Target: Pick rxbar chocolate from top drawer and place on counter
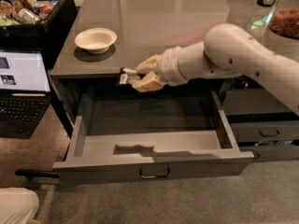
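Note:
The top drawer (149, 150) stands pulled wide open below the counter (154, 27), with a silver bar handle (154, 172) on its front. Its inside shows nothing lying in it. My gripper (140, 76) comes in from the right on a white arm and is shut on the rxbar chocolate (127, 76), a small dark bar with light lettering. It holds the bar in the air at the level of the counter's front edge, above the back of the drawer.
A white bowl (95, 39) sits on the counter's left part. A black bin of snack packets (28, 8) and a laptop (23, 85) stand at the left. Narrower drawers (261, 129) are at the right. A jar (285, 22) stands at the far right.

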Action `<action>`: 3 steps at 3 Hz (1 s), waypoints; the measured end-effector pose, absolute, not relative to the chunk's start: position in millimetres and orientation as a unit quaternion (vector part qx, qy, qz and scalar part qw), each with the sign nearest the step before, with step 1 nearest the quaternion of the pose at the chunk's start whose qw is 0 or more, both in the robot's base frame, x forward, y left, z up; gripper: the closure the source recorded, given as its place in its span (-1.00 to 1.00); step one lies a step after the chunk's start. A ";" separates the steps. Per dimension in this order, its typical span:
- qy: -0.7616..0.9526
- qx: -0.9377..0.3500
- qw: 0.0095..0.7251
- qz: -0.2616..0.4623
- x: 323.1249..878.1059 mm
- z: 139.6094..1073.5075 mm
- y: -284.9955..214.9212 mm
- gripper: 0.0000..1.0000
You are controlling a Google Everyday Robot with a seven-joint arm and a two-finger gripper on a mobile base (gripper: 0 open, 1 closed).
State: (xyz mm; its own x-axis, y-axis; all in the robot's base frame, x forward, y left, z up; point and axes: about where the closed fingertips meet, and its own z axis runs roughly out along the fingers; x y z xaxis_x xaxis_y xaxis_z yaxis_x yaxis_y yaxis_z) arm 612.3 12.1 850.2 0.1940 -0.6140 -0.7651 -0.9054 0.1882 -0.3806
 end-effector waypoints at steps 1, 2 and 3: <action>0.617 -0.603 0.487 0.136 630.1 897.2 12.5 1.00; 0.639 -0.586 0.480 0.131 658.1 914.3 16.6 1.00; 0.688 -0.555 0.446 0.142 693.9 893.6 24.3 1.00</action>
